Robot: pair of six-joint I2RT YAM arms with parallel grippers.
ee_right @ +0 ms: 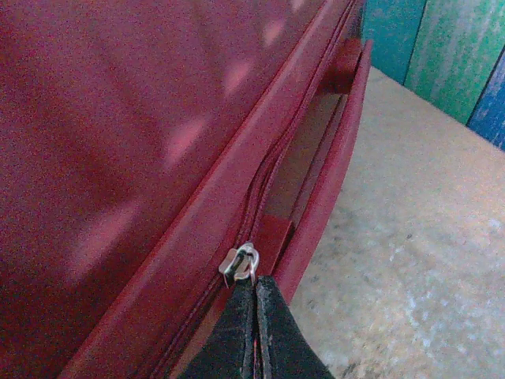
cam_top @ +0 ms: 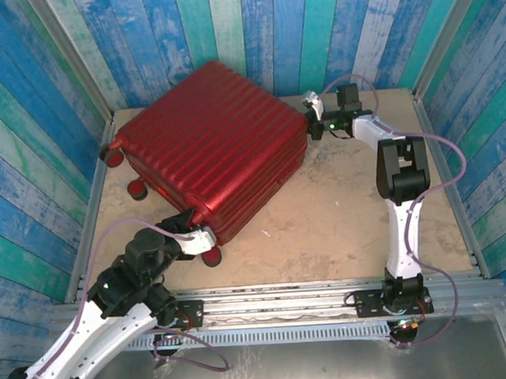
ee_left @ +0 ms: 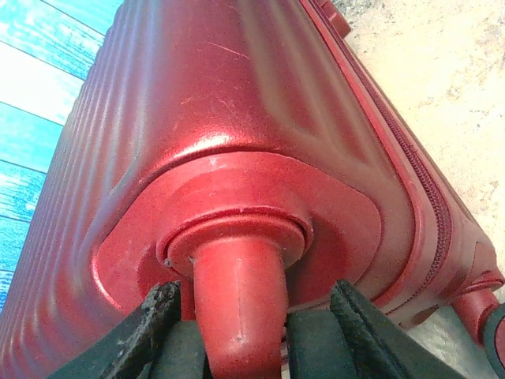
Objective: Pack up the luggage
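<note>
Jaws: left gripper [ee_left: 252,332] clamped on a wheel post; right gripper [ee_right: 254,316] pressed together at the zipper pull [ee_right: 240,264].
The luggage [cam_top: 212,145] lies closed on the counter [cam_top: 324,228], boxed in by painted plank walls [cam_top: 252,26].

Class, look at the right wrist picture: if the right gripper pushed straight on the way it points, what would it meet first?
Probably the silver zipper slider right at the tips of the shut right gripper, on the seam of the closed luggage; depth is unclear, and it may already touch or pinch the pull.
</note>
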